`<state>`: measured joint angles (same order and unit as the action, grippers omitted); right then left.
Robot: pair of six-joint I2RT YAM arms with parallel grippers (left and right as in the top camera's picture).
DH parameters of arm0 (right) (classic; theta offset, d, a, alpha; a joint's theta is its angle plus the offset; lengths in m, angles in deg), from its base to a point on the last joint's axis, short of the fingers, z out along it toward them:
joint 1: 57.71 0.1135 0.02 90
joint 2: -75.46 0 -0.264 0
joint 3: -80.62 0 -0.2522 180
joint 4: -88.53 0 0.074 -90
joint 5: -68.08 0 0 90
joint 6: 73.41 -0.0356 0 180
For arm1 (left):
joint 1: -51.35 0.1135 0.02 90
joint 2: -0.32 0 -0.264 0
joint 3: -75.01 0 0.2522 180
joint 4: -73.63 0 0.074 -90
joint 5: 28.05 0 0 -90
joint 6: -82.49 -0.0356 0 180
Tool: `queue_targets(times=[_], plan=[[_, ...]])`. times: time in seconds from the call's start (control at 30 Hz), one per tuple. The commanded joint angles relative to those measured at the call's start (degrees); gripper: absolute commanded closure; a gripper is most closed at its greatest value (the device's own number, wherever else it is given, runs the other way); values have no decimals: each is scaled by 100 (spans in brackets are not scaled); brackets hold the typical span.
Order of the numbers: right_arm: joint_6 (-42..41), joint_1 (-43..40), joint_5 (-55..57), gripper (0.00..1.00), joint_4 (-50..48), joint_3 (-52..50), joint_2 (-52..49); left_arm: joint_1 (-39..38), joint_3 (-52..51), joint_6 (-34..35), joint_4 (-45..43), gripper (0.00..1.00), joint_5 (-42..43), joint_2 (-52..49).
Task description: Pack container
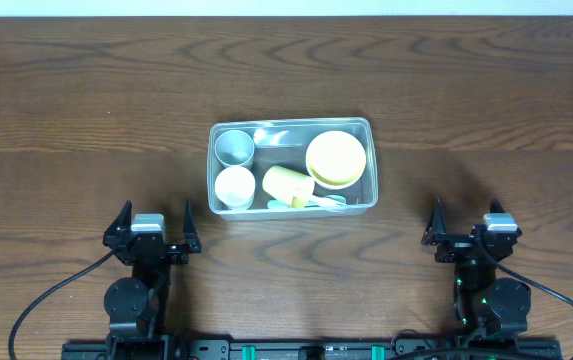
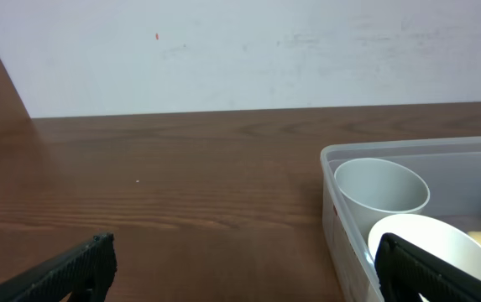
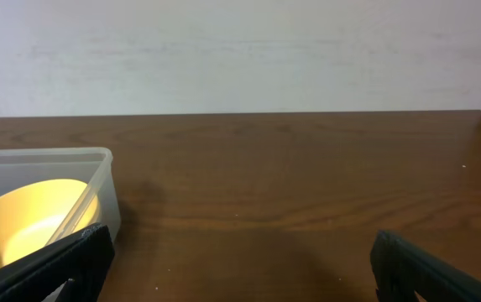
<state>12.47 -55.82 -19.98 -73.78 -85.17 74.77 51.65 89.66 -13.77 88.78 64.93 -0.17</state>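
The clear container [image 1: 371, 160] stands in the middle of the table. Inside it sit a grey cup [image 1: 234, 147], a white cup [image 1: 233, 187], a yellow cup on its side [image 1: 287, 184], a yellow bowl [image 1: 335, 158] and pale spoons [image 1: 321, 203]. My left gripper [image 1: 153, 227] rests open near the front edge, left of the container, nothing between its fingers. My right gripper [image 1: 463, 222] rests open at the front right, also empty. The left wrist view shows the container [image 2: 334, 210] with the grey cup [image 2: 380, 189] and white cup [image 2: 433, 243]. The right wrist view shows the container's corner [image 3: 101, 180] and the yellow bowl [image 3: 30, 214].
Bare dark wooden table [image 1: 86, 110] surrounds the container on all sides. A pale wall [image 2: 240, 50] rises behind the table's far edge. Black cables [image 1: 46, 300] trail from both arm bases at the front.
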Motion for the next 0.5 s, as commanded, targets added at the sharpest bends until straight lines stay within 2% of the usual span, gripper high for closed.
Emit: queue_targets(times=[0.0,0.47], plan=[[-96,-37,-4,1,17,-15,35,0,-66,-81,260,2,-127,26],[-96,-37,-4,1,17,-15,35,0,-66,-79,260,2,-127,26]])
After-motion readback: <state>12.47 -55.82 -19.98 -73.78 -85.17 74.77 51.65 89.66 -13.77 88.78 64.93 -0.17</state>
